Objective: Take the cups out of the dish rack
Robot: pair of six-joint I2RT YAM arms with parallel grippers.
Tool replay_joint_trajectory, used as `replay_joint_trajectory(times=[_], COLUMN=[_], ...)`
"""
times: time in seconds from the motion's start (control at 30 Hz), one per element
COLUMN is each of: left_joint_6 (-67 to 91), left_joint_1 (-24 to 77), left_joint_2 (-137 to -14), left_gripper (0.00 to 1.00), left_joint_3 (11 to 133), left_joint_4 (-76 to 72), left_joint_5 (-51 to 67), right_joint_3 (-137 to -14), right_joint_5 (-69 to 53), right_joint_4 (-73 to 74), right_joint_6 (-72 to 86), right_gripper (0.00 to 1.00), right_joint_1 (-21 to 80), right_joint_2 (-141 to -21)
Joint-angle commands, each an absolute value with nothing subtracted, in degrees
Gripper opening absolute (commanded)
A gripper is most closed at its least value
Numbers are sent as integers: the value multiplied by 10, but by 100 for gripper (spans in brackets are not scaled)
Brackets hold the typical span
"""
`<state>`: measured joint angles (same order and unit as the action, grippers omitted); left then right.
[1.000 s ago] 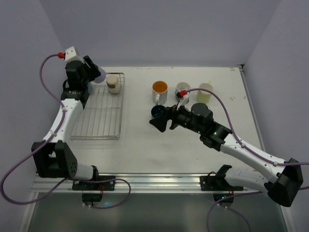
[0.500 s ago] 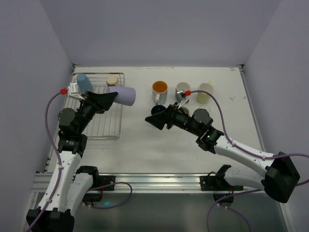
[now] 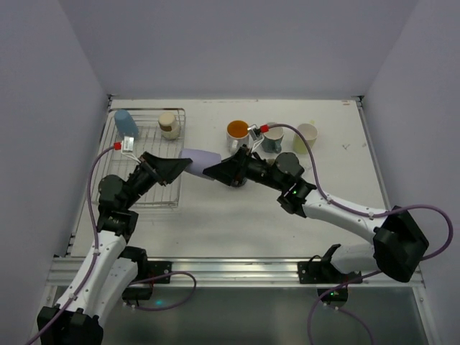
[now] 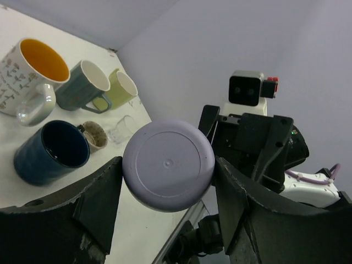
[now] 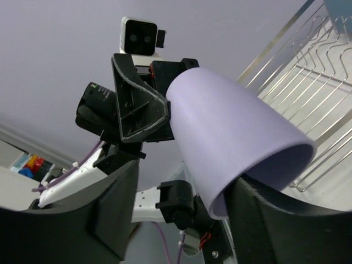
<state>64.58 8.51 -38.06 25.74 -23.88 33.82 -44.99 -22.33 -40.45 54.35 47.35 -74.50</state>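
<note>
My left gripper (image 3: pixel 183 164) is shut on the base end of a lavender cup (image 3: pixel 200 156), held sideways in the air just right of the dish rack (image 3: pixel 147 188). In the left wrist view the cup's round bottom (image 4: pixel 168 165) sits clamped between both fingers. My right gripper (image 3: pixel 213 171) meets the cup's open end. Its jaws straddle the rim (image 5: pixel 264 165), one finger still apart from the wall, so it is open. A light blue cup (image 3: pixel 125 122) and a beige cup (image 3: pixel 169 123) stand in the rack.
On the table right of the rack stand an orange-inside mug (image 3: pixel 238 133), a grey mug (image 3: pixel 273 138) and a pale yellow-green cup (image 3: pixel 307 134). The left wrist view also shows a navy mug (image 4: pixel 52 151) and a tiny clear glass (image 4: pixel 122 127).
The left arm swung the lavender cup from over the rack's back out to the right and toward the table's front. The right gripper moved left to the cup's mouth, and its jaws have narrowed.
</note>
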Motion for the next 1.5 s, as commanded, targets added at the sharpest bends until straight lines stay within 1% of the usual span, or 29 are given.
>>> replay_joint_trajectory(times=[0.0,0.03,0.07,0.1,0.13,0.17,0.2,0.23,0.27,0.3,0.37,0.4,0.43,0.5,0.53,0.57,0.63,0.67,0.73,0.8,0.87,1.1,1.17,1.27,1.37,1.43,1.47], left_joint_6=[670,669,668,659,646,627,568,532,500,444,395,355,336,280,262,246,210,197,192,192,190,186,187,188,188,191,192], left_joint_1=[100,102,104,104,104,104,104,104,104,104,104,104,104,105,104,104,104,104,104,104,104,104,103,103,103,103,103], left_joint_2=[-376,-377,-377,-377,-378,-378,-378,-377,-375,-373,-360,-352,-348,-340,-338,-337,-334,-334,-332,-330,-334,-344,-348,-360,-381,-396,-402], left_gripper=[15,18,22,36,44,52,68,76,82,92,98,100,100,100,100,100,100,100,100,100,100,100,100,100,100,100,100], left_joint_3=[251,249,247,247,258,271,287,307,349,366,407,416,429,440,446,446,440,436,421,408,393,387,391,405,432,453,458], left_joint_4=[-294,-294,-288,-283,-272,-217,-179,-134,-52,-21,58,75,105,139,154,176,201,206,212,209,207,205,204,205,216,214,209], left_joint_5=[370,372,372,372,371,367,347,331,308,263,219,180,163,107,90,55,22,4,-24,-37,-53,-70,-71,-73,-83,-83,-82], right_joint_3=[-488,-493,-500,-503,-504,-504,-503,-503,-499,-496,-488,-487,-486,-497,-518,-527,-558,-571,-621,-653,-685,-735,-749,-760,-760,-759,-759], right_joint_5=[-227,-227,-227,-228,-226,-216,-212,-208,-205,-193,-185,-170,-162,-153,-137,-126,-93,-72,-8,23,61,123,122,119,128,123,122], right_joint_4=[-452,-452,-452,-453,-444,-433,-394,-368,-340,-307,-206,-167,-94,-10,88,128,226,252,329,383,401,436,441,446,443,433,431], right_joint_6=[553,554,554,554,553,550,536,526,513,488,456,426,410,354,335,319,278,268,237,220,214,208,203,193,190,188,188], right_gripper=[60,56,42,32,23,8,3,1,0,0,0,0,0,0,0,0,0,0,0,0,0,1,2,8,32,44,46], right_joint_1=[477,477,477,477,477,477,477,477,477,477,478,478,478,479,479,480,487,492,521,549,568,615,622,628,629,629,629], right_joint_2=[-770,-776,-780,-787,-787,-785,-777,-770,-763,-755,-724,-714,-694,-683,-685,-688,-710,-721,-750,-806,-852,-953,-967,-981,-976,-964,-960])
